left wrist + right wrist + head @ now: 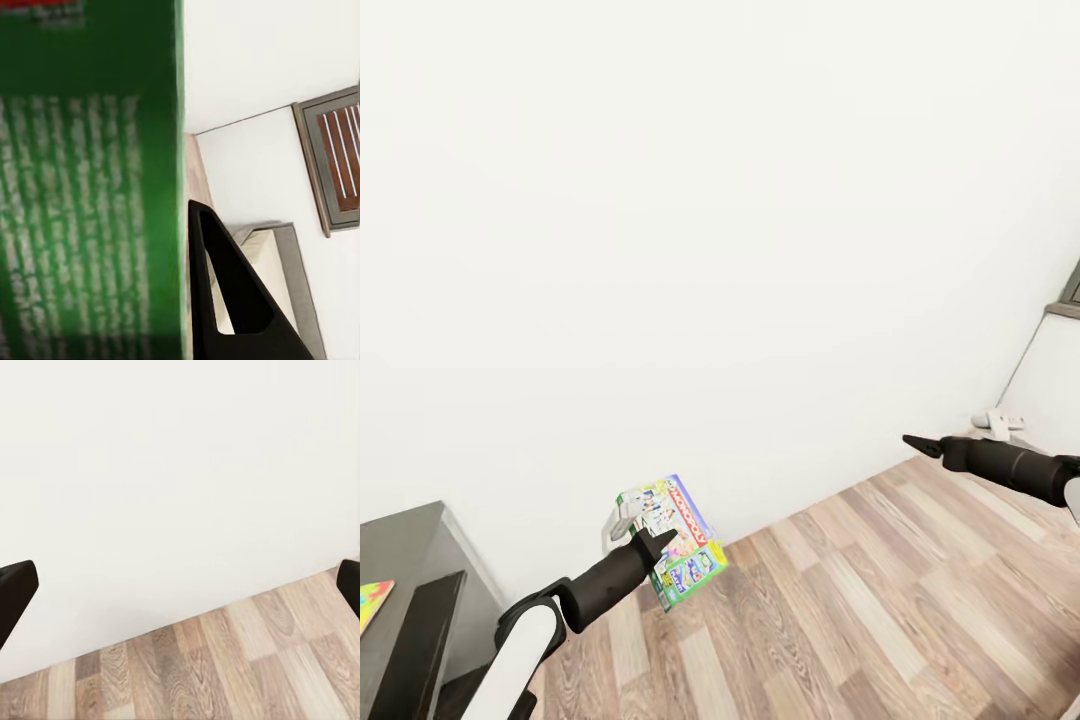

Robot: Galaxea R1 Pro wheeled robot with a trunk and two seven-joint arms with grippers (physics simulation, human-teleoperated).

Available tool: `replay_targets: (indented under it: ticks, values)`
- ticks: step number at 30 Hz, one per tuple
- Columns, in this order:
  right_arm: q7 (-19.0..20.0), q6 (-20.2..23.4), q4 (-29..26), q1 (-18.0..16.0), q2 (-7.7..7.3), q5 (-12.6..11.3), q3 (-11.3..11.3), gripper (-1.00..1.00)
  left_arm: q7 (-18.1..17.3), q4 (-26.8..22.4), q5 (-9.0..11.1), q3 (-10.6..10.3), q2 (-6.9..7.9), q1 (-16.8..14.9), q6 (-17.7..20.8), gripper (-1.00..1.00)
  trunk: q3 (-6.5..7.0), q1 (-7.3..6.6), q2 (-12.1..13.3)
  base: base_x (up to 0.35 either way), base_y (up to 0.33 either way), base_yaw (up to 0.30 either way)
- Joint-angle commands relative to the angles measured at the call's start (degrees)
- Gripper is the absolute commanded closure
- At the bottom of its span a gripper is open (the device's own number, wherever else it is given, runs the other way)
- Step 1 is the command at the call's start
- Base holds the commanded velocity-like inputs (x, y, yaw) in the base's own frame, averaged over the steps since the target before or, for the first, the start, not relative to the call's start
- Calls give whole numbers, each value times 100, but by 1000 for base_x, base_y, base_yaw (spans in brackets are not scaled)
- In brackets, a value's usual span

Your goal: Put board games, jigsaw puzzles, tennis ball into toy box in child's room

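Green and white with a red title band on its lid, the board game [675,540] sits clamped in my left gripper [643,538], held up off the wood plank floor [880,600] in front of a bare white wall [690,230]. On my head camera the box is tilted, its printed lid facing back toward me, with a pale colourful panel along its lower end. My left wrist camera is mostly covered by the box's green side [86,202] with blurred white print, and one black finger [236,296] lies right against its edge.

My right gripper [916,443] reaches out over the floor, holding nothing. Through the right wrist camera I see its two black fingertips [15,592] at opposite edges of the picture, spread wide, with wall and planks between them.

At the lower left of the head view stands a dark grey cabinet [410,590], and a multicoloured corner of a jigsaw puzzle [372,600] shows at the picture's left edge on top of it.
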Motion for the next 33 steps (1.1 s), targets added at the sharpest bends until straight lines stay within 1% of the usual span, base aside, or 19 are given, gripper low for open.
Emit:
replay_targets:
  ticks: [1,6,8,11,13,16,30,33]
  values:
    - [52,25,-3,-3,-1,41,-7,-100,53,-12,67,-9,4,-6,7,100,13,-23,38,0,0,294]
    - [52,25,-3,-3,-1,41,1,-100,36,-62,72,-6,8,-6,14,100,103,-133,239,0,0,294]
    - [52,25,-3,-3,-1,41,2,-100,-31,-78,74,-4,11,-6,18,100,138,-177,319,0,0,294]
    - [52,25,-3,-3,0,41,10,-100,-345,-89,76,5,51,0,24,100,192,-243,439,0,0,294]
    - [52,25,-3,-3,0,41,39,-100,-604,-93,84,13,141,18,25,100,228,-286,520,0,0,295]
    - [52,25,-3,-3,-1,41,91,-100,-751,-94,109,25,191,31,25,100,282,-352,640,0,0,295]
    - [52,25,-3,-3,-1,41,124,-100,-822,-90,120,34,215,38,25,100,533,-660,1202,0,0,295]
    - [52,25,-3,-3,-1,41,123,-100,-823,-90,120,35,216,38,25,100,587,-726,1322,0,0,94]
